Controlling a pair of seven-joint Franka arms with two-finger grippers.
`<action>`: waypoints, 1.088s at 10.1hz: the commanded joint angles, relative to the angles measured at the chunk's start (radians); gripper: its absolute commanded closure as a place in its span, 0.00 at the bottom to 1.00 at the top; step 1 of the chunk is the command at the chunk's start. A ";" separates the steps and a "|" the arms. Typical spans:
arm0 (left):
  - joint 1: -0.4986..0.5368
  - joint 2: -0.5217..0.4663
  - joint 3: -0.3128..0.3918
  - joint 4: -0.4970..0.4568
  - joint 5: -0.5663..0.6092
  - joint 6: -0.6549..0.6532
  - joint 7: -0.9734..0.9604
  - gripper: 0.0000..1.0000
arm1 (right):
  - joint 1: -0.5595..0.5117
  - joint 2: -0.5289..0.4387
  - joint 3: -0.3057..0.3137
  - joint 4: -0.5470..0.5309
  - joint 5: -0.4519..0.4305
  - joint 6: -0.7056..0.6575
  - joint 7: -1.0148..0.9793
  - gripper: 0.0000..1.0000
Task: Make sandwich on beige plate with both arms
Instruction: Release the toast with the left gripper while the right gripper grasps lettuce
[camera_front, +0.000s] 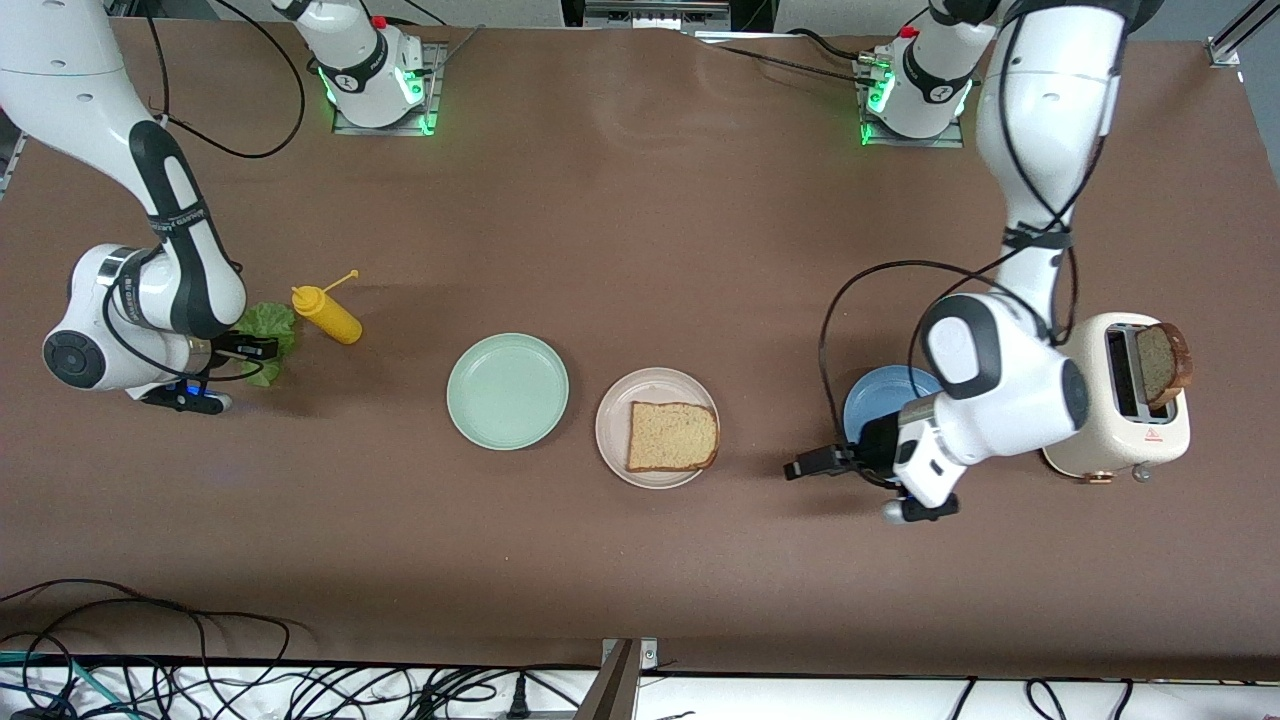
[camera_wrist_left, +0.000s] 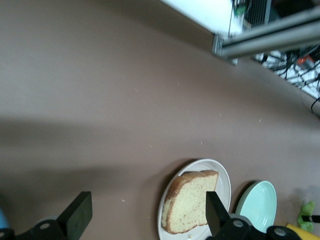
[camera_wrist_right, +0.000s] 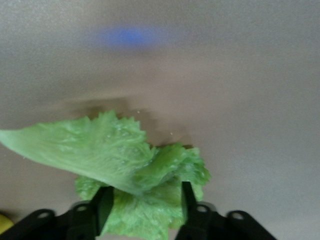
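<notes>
- Step in hand, as judged: fetching the filling. One slice of bread (camera_front: 672, 436) lies flat on the beige plate (camera_front: 612, 430), which sits mid-bench beside the mint green plate (camera_front: 507, 390).
- Right claw (camera_wrist_right: 145, 202): low at the right arm's end of the bench, its fingers astride the lettuce leaf (camera_wrist_right: 125, 165) with the leaf bunched between them; whether they have yet clenched on it cannot be told.
- Left claw (camera_wrist_left: 145, 212): released and empty, fingers spread wide, over bare bench near the blue plate (camera_front: 878, 398), with the beige plate and its slice in its wrist view.
- Second slice (camera_front: 1163, 362): upright in a slot of the cream toaster (camera_front: 1120, 400), at the left arm's end of the bench.
- Next move, as judged: the right claw must pinch the limp leaf firmly, lift it clear of the yellow sauce bottle (camera_front: 328, 313) just beside it, and lay it squarely on the plated slice; the left arm must then draw the toaster slice.
- Surface: a matt brown bench (camera_front: 640, 230), bearing faint specks.
- Room: both arm bases glow green along the bench's upper edge; loose black cables (camera_front: 200, 660) trail at the edge nearest the front camera.
</notes>
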 joint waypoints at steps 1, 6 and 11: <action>0.059 -0.241 -0.007 -0.182 0.226 -0.040 0.008 0.00 | -0.018 -0.004 0.011 -0.005 0.002 0.008 -0.021 1.00; 0.269 -0.611 -0.091 -0.236 0.698 -0.372 0.005 0.00 | -0.016 -0.042 0.017 0.014 0.002 -0.020 -0.024 1.00; 0.331 -0.724 -0.108 -0.204 0.839 -0.650 -0.013 0.00 | -0.004 -0.107 0.052 0.315 0.004 -0.438 -0.027 1.00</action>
